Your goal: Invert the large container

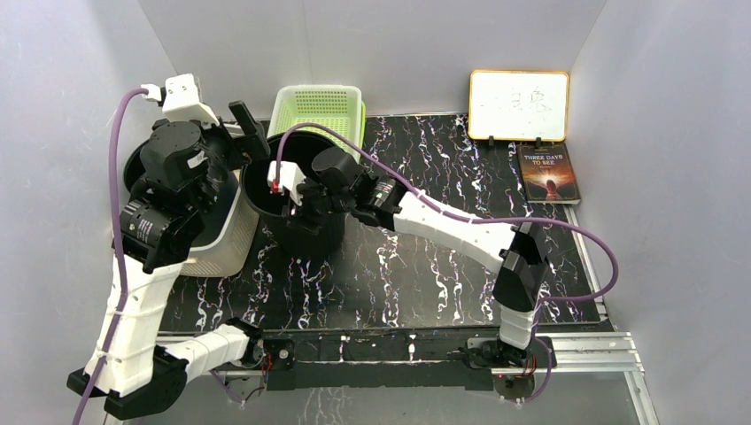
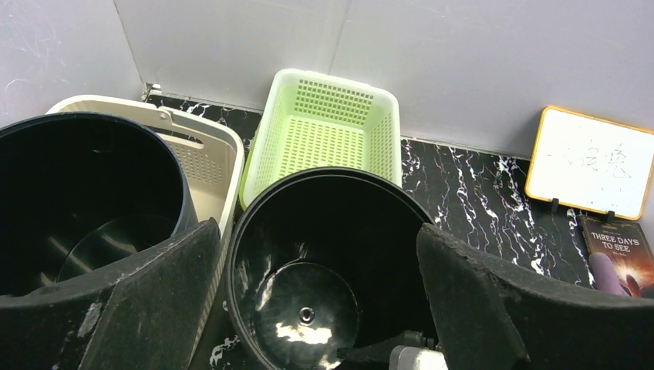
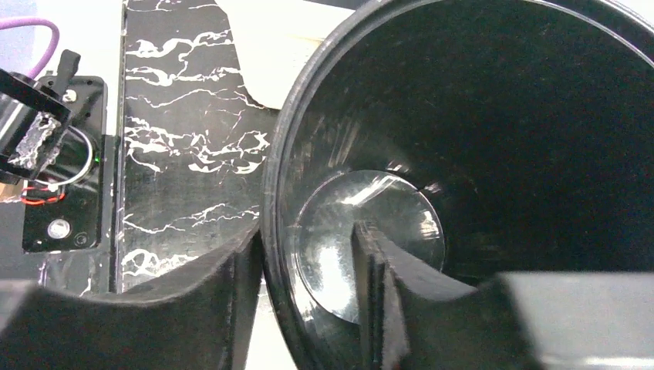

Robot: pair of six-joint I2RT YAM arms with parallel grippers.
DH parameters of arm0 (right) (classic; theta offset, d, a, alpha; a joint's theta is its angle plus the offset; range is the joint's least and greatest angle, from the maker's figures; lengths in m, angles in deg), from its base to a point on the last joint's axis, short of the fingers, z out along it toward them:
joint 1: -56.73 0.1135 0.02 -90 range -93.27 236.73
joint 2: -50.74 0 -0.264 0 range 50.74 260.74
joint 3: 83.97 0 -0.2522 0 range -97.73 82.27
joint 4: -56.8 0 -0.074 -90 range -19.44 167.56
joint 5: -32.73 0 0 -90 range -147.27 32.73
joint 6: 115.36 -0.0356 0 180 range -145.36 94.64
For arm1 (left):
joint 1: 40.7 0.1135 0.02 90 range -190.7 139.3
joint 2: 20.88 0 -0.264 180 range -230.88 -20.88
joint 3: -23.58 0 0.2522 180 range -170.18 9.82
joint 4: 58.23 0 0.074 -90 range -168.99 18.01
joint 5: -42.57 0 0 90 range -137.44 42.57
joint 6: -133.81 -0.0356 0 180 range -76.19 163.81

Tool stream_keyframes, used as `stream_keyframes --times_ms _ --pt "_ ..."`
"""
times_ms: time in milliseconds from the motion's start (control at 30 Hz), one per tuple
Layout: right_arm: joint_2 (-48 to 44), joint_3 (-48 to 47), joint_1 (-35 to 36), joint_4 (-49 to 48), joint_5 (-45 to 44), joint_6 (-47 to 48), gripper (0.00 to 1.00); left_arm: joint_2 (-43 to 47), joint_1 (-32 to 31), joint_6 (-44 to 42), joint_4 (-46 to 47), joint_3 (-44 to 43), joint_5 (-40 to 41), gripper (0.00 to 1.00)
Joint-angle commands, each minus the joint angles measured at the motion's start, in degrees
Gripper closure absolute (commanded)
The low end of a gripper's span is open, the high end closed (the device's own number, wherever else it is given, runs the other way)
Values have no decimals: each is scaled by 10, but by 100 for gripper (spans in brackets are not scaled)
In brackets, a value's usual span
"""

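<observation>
The large container [image 1: 305, 232] is a glossy black round tub standing upright, mouth up, on the marbled table; its bare inside shows in the left wrist view [image 2: 308, 293] and the right wrist view [image 3: 478, 123]. My right gripper [image 1: 292, 190] [image 3: 308, 231] straddles its near rim, closing. One finger presses against the outside of the wall. The other finger is inside, with a gap to the wall. My left gripper [image 2: 312, 231] hovers above the tub's left side [image 1: 249, 133], jaws wide open and holding nothing.
A second black tub [image 2: 77, 193] sits in a cream basket [image 1: 226, 243] [image 2: 212, 150], touching the container's left side. A green basket [image 1: 319, 108] [image 2: 328, 131] stands just behind. A whiteboard [image 1: 518, 104] and a book [image 1: 549, 173] are at the back right.
</observation>
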Motion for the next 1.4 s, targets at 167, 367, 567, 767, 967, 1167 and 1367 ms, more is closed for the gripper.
stream_keyframes --times_ms 167,367,567,767,967,1167,1367 --pt "-19 -8 1 -25 -35 -9 88 11 -2 -7 7 -5 13 2" --pt "-82 39 -4 -76 -41 -53 100 15 -2 -6 1 -4 16 2" --pt "-167 131 -70 -192 46 -213 100 19 -2 -7 -12 -26 17 2" --pt "-253 316 -154 -516 160 -456 100 4 -2 -9 -22 -51 11 2" --pt "-225 395 -176 -803 210 -686 100 -14 -2 -8 -31 -77 2 2" --pt "-155 453 -182 -1057 198 -890 100 -22 -2 -10 -38 -87 5 2" --pt "-67 517 -211 -1202 182 -1014 100 -32 -2 -14 -47 -99 6 2"
